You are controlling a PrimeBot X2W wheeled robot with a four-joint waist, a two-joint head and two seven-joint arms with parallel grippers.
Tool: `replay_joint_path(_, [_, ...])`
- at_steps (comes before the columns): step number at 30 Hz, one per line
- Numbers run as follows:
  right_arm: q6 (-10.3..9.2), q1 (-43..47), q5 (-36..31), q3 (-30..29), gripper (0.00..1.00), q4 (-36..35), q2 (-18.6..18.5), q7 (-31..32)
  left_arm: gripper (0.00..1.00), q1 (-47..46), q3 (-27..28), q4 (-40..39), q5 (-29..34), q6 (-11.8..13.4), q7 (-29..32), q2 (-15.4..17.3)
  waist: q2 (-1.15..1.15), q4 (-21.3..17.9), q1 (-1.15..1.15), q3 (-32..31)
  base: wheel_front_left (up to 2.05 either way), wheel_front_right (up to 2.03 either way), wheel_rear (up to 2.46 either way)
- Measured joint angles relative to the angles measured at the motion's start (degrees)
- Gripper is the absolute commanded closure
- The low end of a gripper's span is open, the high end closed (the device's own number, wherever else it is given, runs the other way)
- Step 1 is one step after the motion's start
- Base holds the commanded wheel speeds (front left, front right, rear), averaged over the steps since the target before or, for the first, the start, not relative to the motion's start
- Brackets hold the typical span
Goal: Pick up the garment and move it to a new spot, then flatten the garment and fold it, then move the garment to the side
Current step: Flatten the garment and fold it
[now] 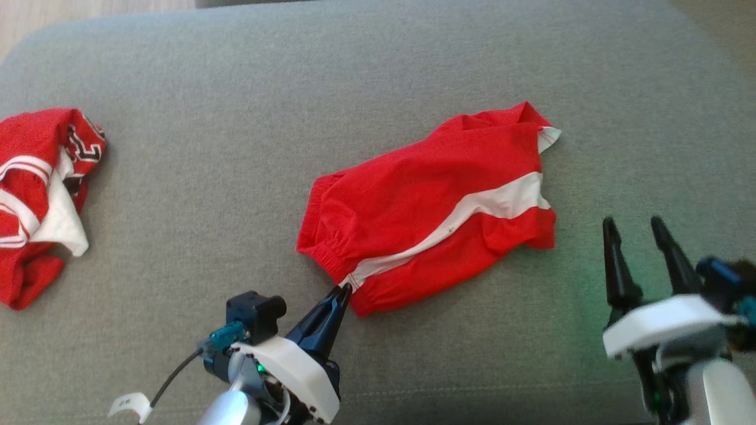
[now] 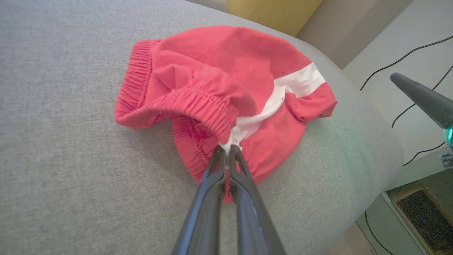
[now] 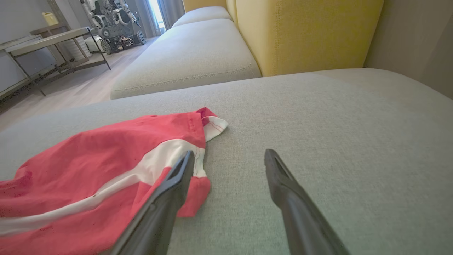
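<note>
The garment (image 1: 431, 206) is a pair of red shorts with a white side stripe, lying crumpled in the middle of a grey cushion (image 1: 354, 77). My left gripper (image 1: 342, 290) is shut on the garment (image 2: 226, 81) at the white seam of its elastic waistband, where the left gripper (image 2: 227, 148) pinches the cloth between its tips. My right gripper (image 1: 635, 227) stands open to the right of the shorts, a little off their leg hem. In the right wrist view the right gripper (image 3: 230, 157) hangs over bare cushion beside the garment (image 3: 88, 177).
A second red and white garment (image 1: 41, 195) lies bunched at the cushion's left edge. A yellow backrest (image 3: 304, 32) rises behind the cushion, with another grey cushion (image 3: 187, 60) beyond. The cushion's right edge (image 2: 385, 152) drops to a floor with cables.
</note>
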Motion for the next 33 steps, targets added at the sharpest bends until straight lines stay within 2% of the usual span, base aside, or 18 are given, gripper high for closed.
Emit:
replay_joint_path(4, [0.0, -5.8, -0.8, -0.78, 0.0, 5.04, -0.22, 1.0, 1.0, -0.38, -0.05, -0.54, 0.25, 0.0, -0.4, 0.16, 0.0, 0.89, 0.0, 1.37, 0.0, 0.0, 0.0])
replay_joint_path(9, [0.0, -12.82, -0.74, 2.16, 0.0, 13.5, -1.6, 1.88, 1.0, -2.78, -0.37, -0.57, 0.31, -0.01, -1.6, 0.14, 0.0, 2.82, 0.0, 3.13, 0.0, 0.0, 0.0])
replay_joint_path(14, [0.0, -14.32, -0.76, 4.02, 0.0, 21.37, -2.03, 3.02, 1.0, -4.0, -1.22, -0.37, 0.31, -0.07, -3.18, 0.05, 0.0, 4.92, 0.0, 4.54, 0.0, 0.0, 0.0])
replay_joint_path(15, [0.0, -14.41, -0.75, 4.01, 0.29, 22.77, -2.09, 3.02, 1.0, -4.08, -1.4, -0.16, 0.31, -0.07, -3.38, 0.05, 0.0, 5.26, 0.0, 4.77, 0.0, 0.0, 0.0])
replay_joint_path(16, [0.0, -14.65, -0.75, 4.02, 0.67, 23.65, -2.14, 2.99, 1.0, -4.11, -1.53, 0.04, 0.31, -0.08, -3.72, 0.03, 0.0, 5.54, 0.0, 4.92, 0.0, 0.0, 0.0])
replay_joint_path(17, [0.0, -15.07, -0.71, 4.02, 1.0, 24.09, -2.2, 2.91, 1.0, -4.18, -1.56, 0.26, 0.31, -0.08, -4.02, 0.03, 0.0, 5.76, 0.0, 5.03, 0.0, 0.0, 0.0])
replay_joint_path(25, [0.0, -16.45, -0.03, 3.61, 1.0, 25.13, -2.49, -0.45, 1.0, -4.73, -1.43, 0.26, 1.25, 0.58, -6.22, 0.71, 0.0, 6.02, 0.0, 3.64, 0.0, 0.0, 0.0])
replay_joint_path(33, [0.0, -13.74, -0.22, 2.21, 1.0, 12.32, -2.45, -2.4, 1.0, -5.0, 0.57, -5.89, 3.52, 2.82, -7.19, 3.88, 0.0, 4.77, 0.0, -0.07, 0.0, 0.0, 0.0])
